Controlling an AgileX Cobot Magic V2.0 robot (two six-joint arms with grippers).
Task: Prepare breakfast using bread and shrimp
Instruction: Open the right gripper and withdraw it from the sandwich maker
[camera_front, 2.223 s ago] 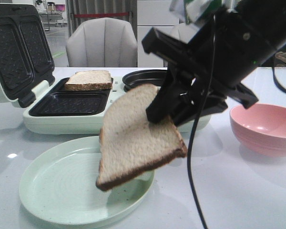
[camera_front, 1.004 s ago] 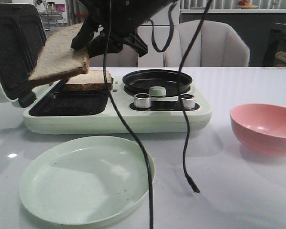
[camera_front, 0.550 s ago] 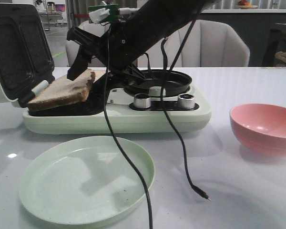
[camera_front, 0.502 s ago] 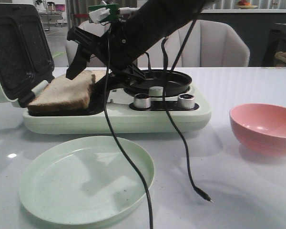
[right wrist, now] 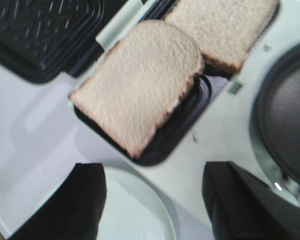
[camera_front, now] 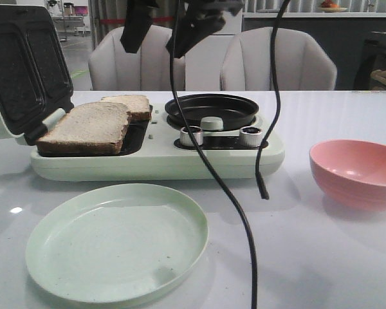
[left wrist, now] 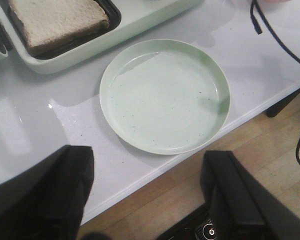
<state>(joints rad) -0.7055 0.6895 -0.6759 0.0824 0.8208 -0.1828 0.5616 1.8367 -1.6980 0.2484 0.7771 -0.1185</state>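
On worktop (camera_front: 321, 257), sandwich maker (camera_front: 161, 158) sits lid up. Two bread slices in its wells: near slice (camera_front: 87, 127) lies tilted, one edge riding well rim, not seated flat; far slice (camera_front: 130, 105) behind, partly overlapped. Right gripper (right wrist: 152, 200) hovers above, fingers spread, empty. Left gripper (left wrist: 145, 192) spread too, holding nothing, over empty plate (camera_front: 116, 241). Bowl (camera_front: 357, 172) well apart. Shrimp not seen; likely next.

Showroom-like dining area (padded chairs (camera_front: 138, 58))

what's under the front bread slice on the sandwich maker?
The front bread slice lies in the black near tray, one corner overlapping the rear slice. Anything beneath is covered.
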